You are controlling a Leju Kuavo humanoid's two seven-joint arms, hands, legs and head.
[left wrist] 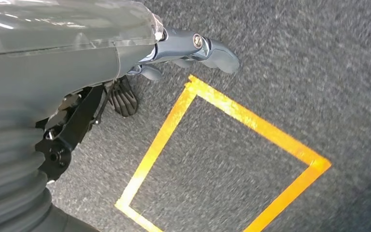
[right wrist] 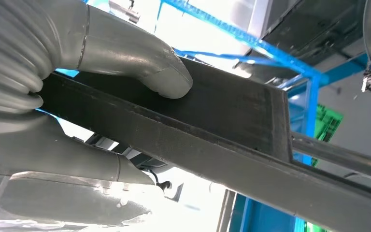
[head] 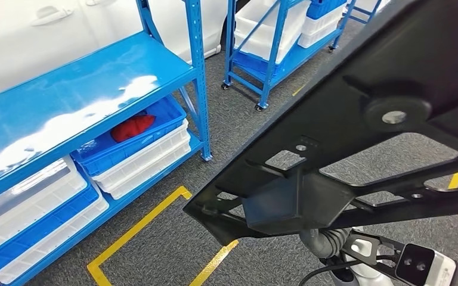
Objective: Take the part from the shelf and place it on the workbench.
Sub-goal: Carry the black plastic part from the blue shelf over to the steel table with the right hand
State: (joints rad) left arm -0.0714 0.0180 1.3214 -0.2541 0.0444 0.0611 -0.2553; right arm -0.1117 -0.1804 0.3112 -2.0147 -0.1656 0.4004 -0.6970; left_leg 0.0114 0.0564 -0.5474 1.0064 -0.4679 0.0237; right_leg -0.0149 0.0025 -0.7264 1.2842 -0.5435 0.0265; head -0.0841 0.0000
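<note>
The part [head: 358,119] is a large flat black frame with cut-outs and holes, held up close in the head view and running from lower middle to upper right. My right hand [right wrist: 77,96] grips one of its bars [right wrist: 232,125], with the grey thumb pressed on the bar's top face and the fingers below. My right wrist [head: 325,241] shows under the part. My left hand [left wrist: 140,63] hangs over the grey carpet with nothing in it, thumb stretched out. The blue shelf [head: 65,95] stands to my left, its upper board bare.
White and blue bins [head: 137,149] fill the shelf's lower levels, one holding a red thing [head: 132,127]. A second blue rack on wheels [head: 274,42] stands further back. Yellow floor tape [head: 137,229] marks a box on the carpet. A white car [head: 48,30] is behind the shelf.
</note>
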